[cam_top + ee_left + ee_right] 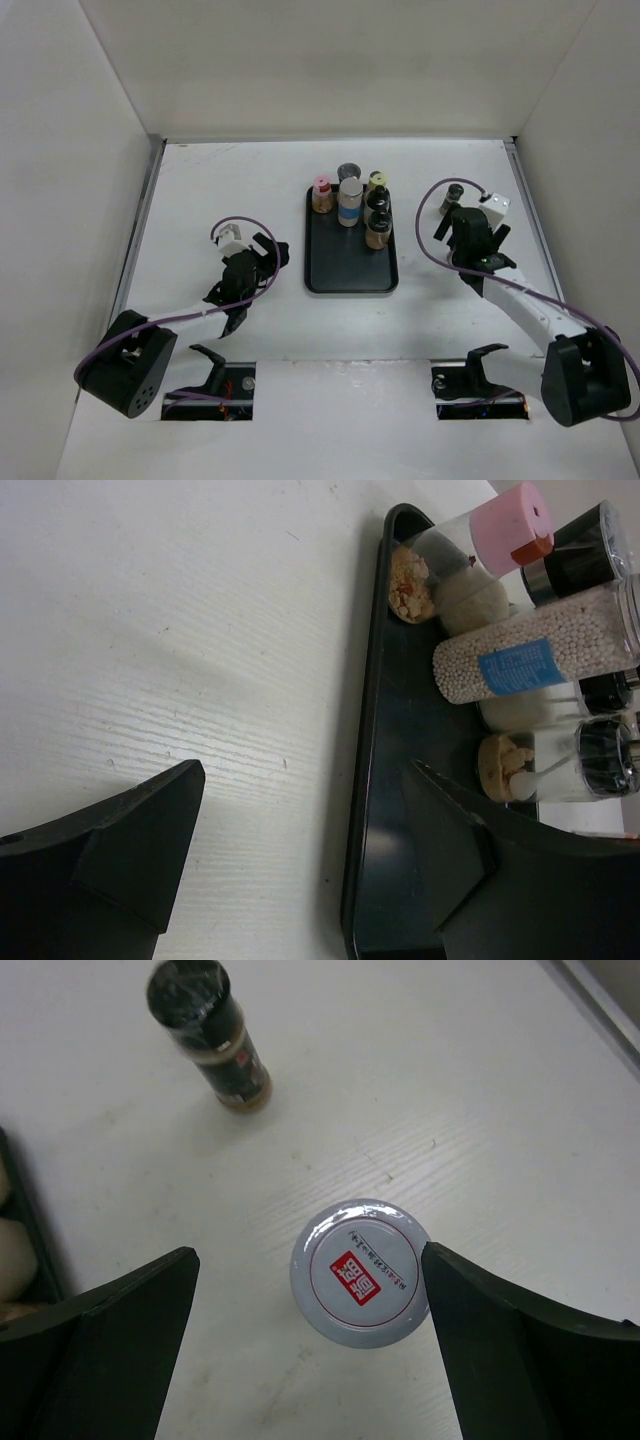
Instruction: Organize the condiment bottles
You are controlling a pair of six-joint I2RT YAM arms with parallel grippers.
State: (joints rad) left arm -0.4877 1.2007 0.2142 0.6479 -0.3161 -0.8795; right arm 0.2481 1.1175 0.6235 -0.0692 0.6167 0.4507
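Several condiment bottles stand at the far end of the black tray (350, 265): a pink-lidded one (322, 193), a grey-lidded one (348, 172), the taller blue-banded cylinder (349, 203), a yellow-lidded one (376, 180) and two black-lidded ones (378, 228). A black-lidded bottle (453, 196) stands on the table right of the tray. My right gripper (470, 228) is open above a grey-lidded bottle (362, 1271), which stands between its fingers; the black-lidded bottle (210, 1035) is beyond. My left gripper (272, 250) is open and empty at the tray's left rim (365, 780).
In the left wrist view the pink-lidded bottle (470, 555), the blue-banded cylinder (530, 660) and a black-lidded bottle (590, 760) crowd the tray's far end. White walls enclose the table on three sides. Two openings sit in the near edge by the arm bases.
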